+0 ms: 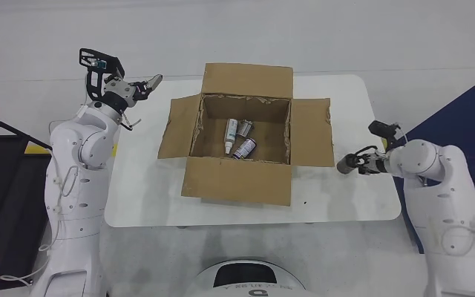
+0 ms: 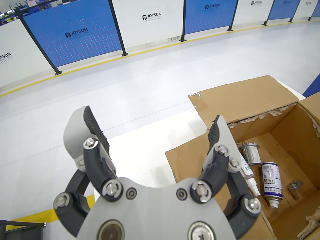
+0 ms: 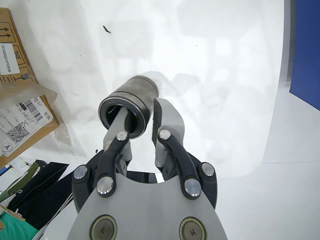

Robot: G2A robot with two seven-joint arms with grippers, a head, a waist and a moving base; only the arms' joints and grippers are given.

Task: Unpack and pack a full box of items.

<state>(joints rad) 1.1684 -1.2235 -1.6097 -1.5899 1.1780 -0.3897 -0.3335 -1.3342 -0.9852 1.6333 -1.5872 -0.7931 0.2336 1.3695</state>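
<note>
An open cardboard box stands in the middle of the white table, flaps spread out. On its floor lie a white tube, a spray can and a metal flanged part; the left wrist view also shows a small metal piece beside the can. My left gripper hangs open and empty above the table's far left corner. My right gripper is letting go of a metal cylinder, one finger inside its bore, the other outside, low over the table right of the box.
The box's labelled side is close to the cylinder. A small dark speck lies on the table. A black bag sits below the table's edge. Blue and white fence panels stand far behind.
</note>
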